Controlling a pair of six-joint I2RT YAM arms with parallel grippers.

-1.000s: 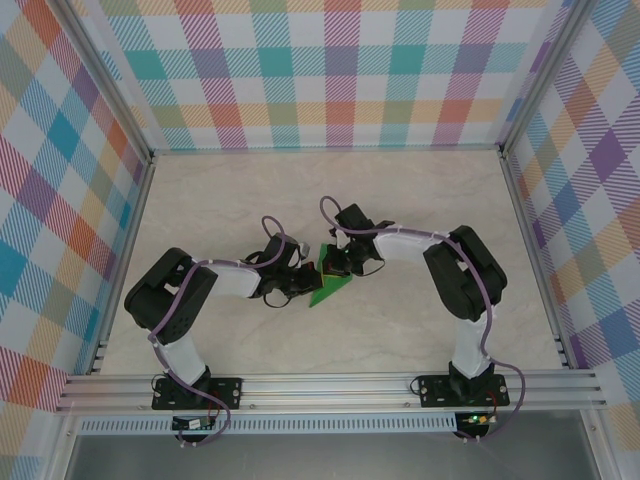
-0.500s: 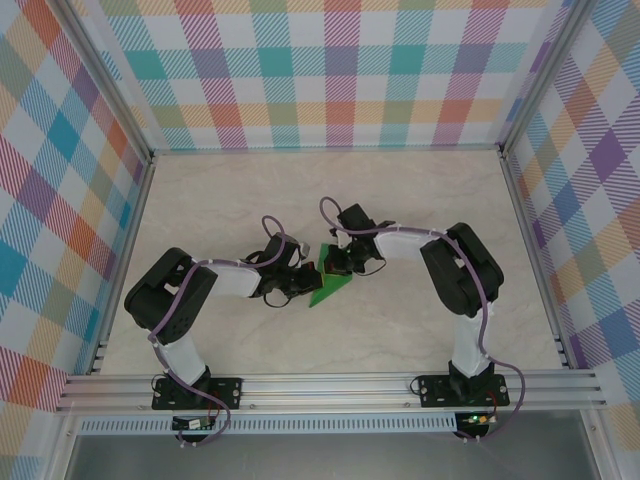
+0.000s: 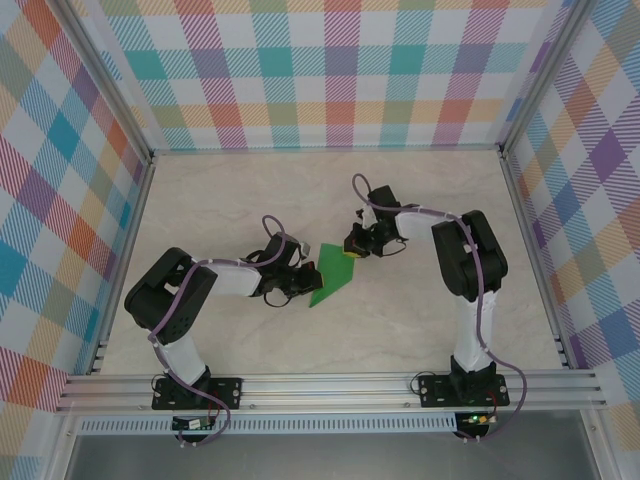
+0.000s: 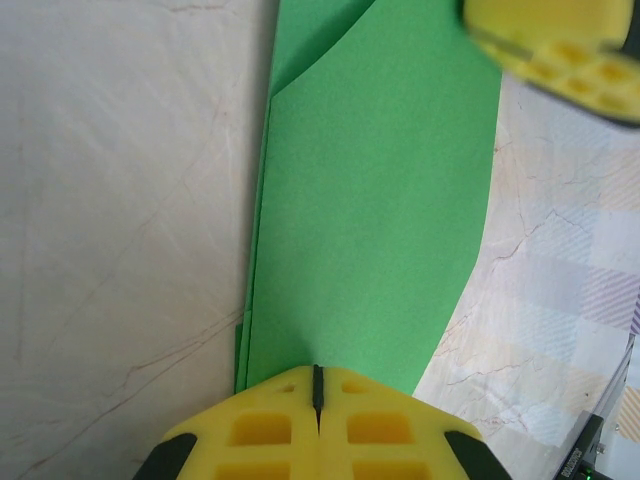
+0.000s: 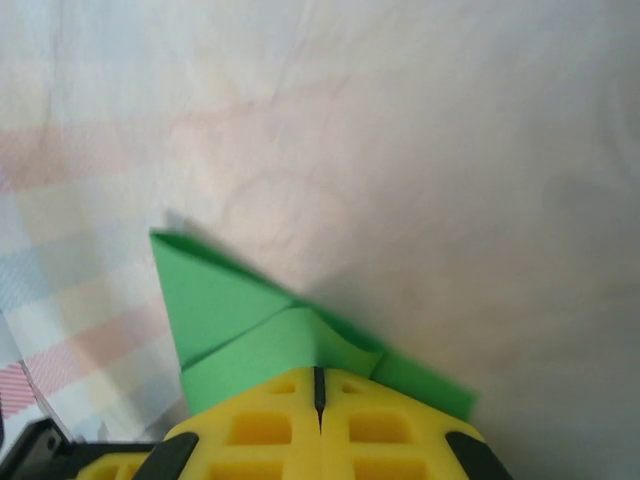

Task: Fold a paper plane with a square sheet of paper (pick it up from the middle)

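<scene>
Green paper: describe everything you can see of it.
The green paper is thin, bright, folded into a long layered wedge with stacked edges along one side and a diagonal flap near its wide end. It lies on the table, narrowing toward the arms' bases. Shut left tool meets one end, shut right tool the other; pinching or pressing is unclear.

plaid walls (image 3: 340, 70), pale marble tabletop (image 3: 230, 190)

I work on a pale marbled table (image 3: 250, 200). Checked walls (image 3: 330, 80) in many colours close it in left, right and far; a metal rail (image 3: 330, 385) runs along the near edge.
</scene>
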